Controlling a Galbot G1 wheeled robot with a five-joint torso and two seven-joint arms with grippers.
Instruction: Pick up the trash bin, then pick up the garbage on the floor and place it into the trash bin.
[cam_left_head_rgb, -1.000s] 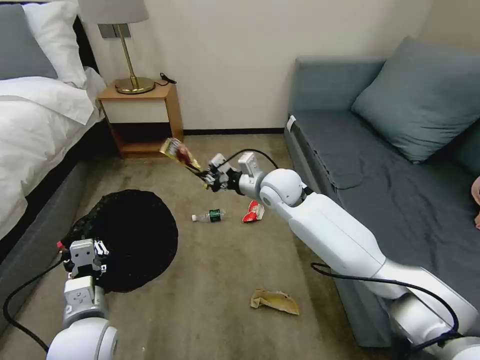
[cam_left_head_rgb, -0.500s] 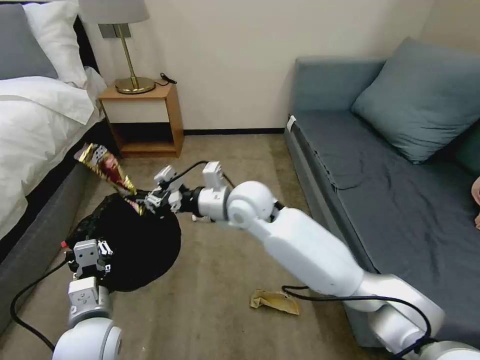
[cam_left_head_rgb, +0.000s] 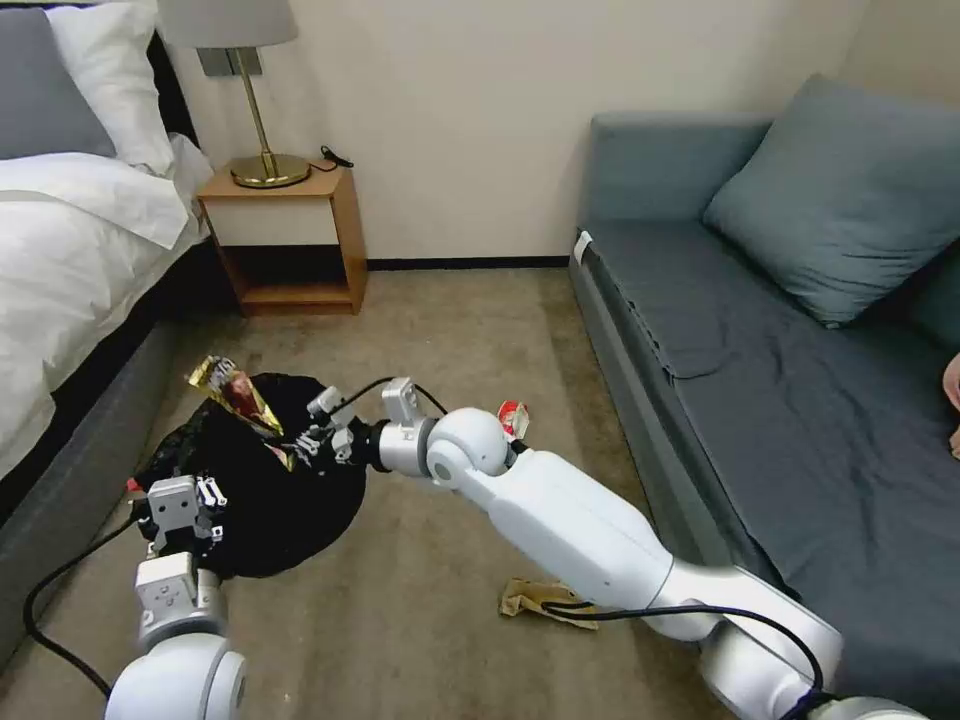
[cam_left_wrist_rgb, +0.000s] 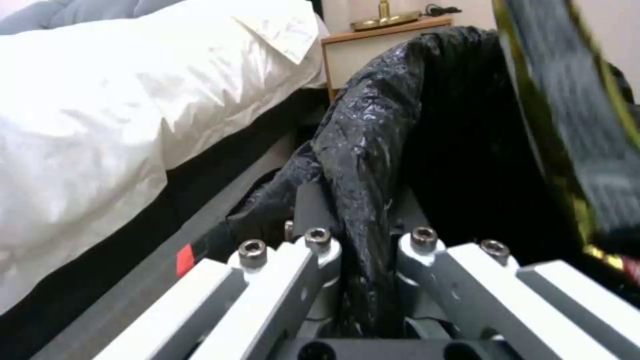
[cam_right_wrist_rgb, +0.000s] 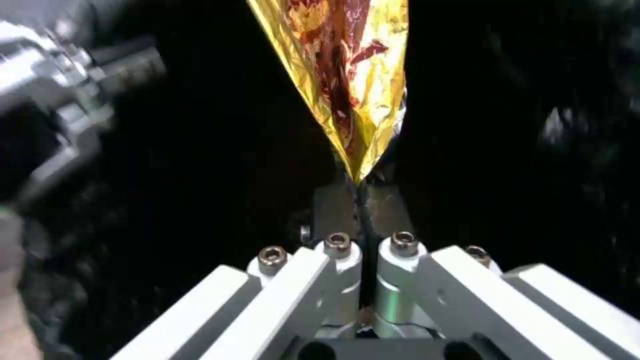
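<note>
From the head view, the right gripper (cam_left_head_rgb: 300, 443) reached across over the low round trash bin lined with crinkly black plastic (cam_left_head_rgb: 255, 480), its fingers pinched tight on the lower corner of the shiny gold snack packet (cam_left_head_rgb: 235, 397). The packet's long axis rose up and away from the fingertips toward the bed, so most of it stood above the bin's far half — letting go there would likely drop it inside. The left gripper (cam_left_head_rgb: 178, 510) sat at the bin's near rim. On the beige-brown short-pile carpet (cam_left_head_rgb: 450, 330), the red snack wrapper (cam_left_head_rgb: 514, 418) peeked out behind the right arm, and the crumpled brown paper bag (cam_left_head_rgb: 535, 600) lay nearer the robot.

In the left wrist view, the left gripper (cam_left_wrist_rgb: 363, 260) was clamped on a fold of the black liner (cam_left_wrist_rgb: 373, 150) — holding the bin by its rim.

In the right wrist view, the right gripper (cam_right_wrist_rgb: 363, 215) was fully closed on the gold packet's (cam_right_wrist_rgb: 353, 75) pointed corner, with the bag's dark interior behind it.
</note>
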